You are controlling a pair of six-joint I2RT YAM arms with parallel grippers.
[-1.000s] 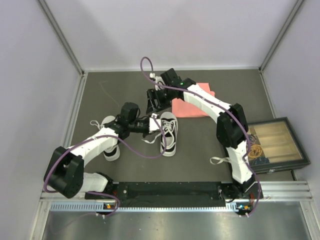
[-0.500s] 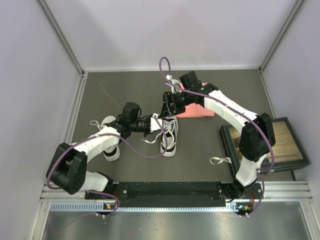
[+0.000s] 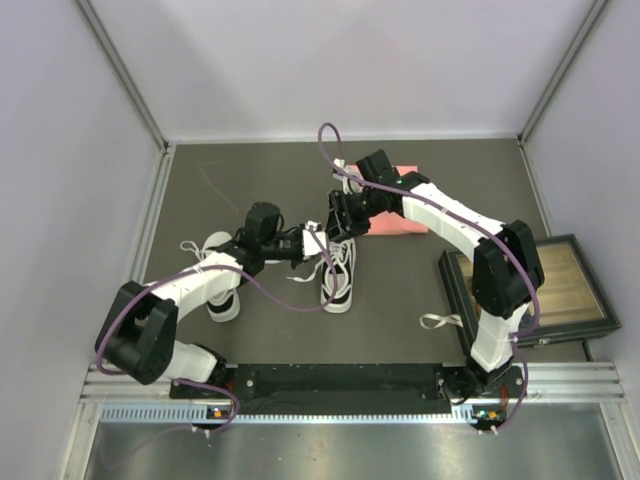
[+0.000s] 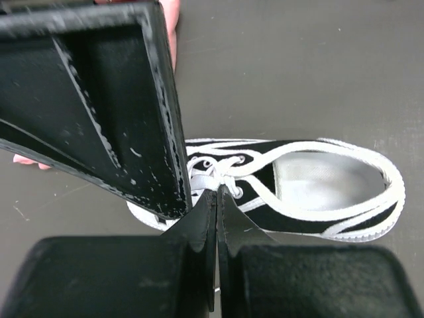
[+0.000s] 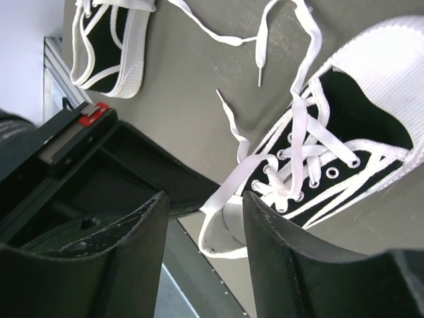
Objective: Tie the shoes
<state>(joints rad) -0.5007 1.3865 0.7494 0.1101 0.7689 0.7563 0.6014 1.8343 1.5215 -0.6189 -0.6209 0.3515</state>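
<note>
On the dark surface (image 3: 250, 190) lie two shoes: one shoe (image 3: 338, 270) at centre, the other shoe (image 3: 225, 303) left of it, partly under the left arm (image 3: 190, 285). The left claw (image 4: 217, 195) is pinched tight at the centre shoe's laces (image 5: 301, 142). The right claw (image 5: 204, 202) hovers just above, jaws half apart. One pink cloth (image 3: 395, 218) lies behind.

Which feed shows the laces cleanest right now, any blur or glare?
Top external: even light, sharp, laces tiny. Left wrist: dark fingers crowd the frame, shoe's insole looks soft. Right wrist: laces crisp, toe cap bright but readable.
</note>
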